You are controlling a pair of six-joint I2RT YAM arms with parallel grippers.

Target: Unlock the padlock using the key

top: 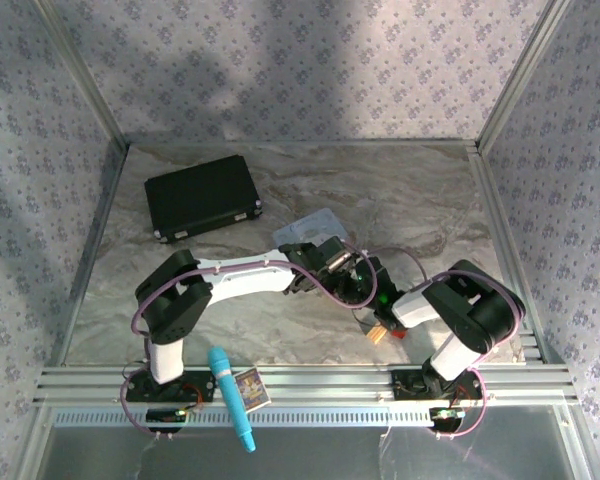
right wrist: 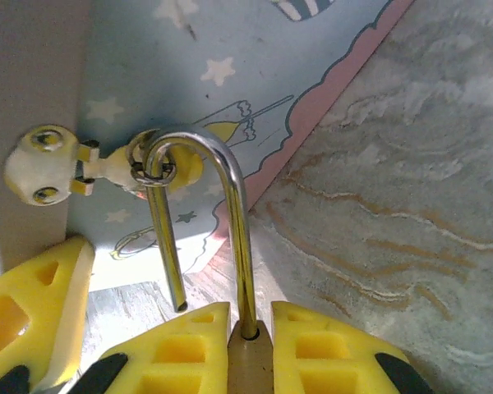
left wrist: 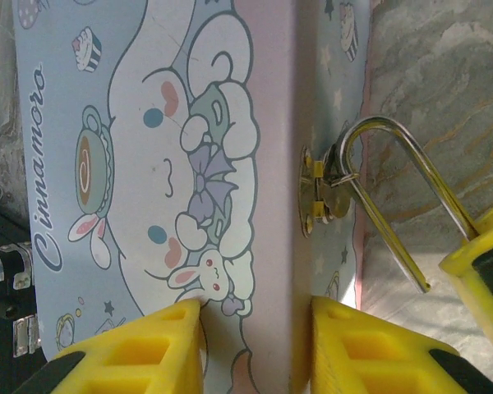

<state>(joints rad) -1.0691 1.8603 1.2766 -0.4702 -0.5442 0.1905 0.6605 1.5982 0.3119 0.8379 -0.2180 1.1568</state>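
Note:
The padlock [right wrist: 251, 363] has a brass body, and my right gripper [right wrist: 251, 341] is shut on it. Its silver shackle [right wrist: 230, 172] stands open, one leg free, and hooks through the ring of the hasp [right wrist: 152, 168] on the pastel tin box [right wrist: 230, 49]. In the left wrist view the shackle [left wrist: 394, 135] hangs from the hasp [left wrist: 320, 193]. My left gripper [left wrist: 255, 328] is closing on the tin box [left wrist: 148, 164], one finger on the lid and one on the front face. From above, both grippers [top: 325, 262] [top: 365, 285] meet beside the tin [top: 310, 228]. The key is hidden.
A black case [top: 202, 197] lies at the back left. A tan block [top: 379, 333] and a red block [top: 395, 335] sit near the right arm. A teal tool [top: 232, 395] and a small card [top: 251, 388] rest on the front rail.

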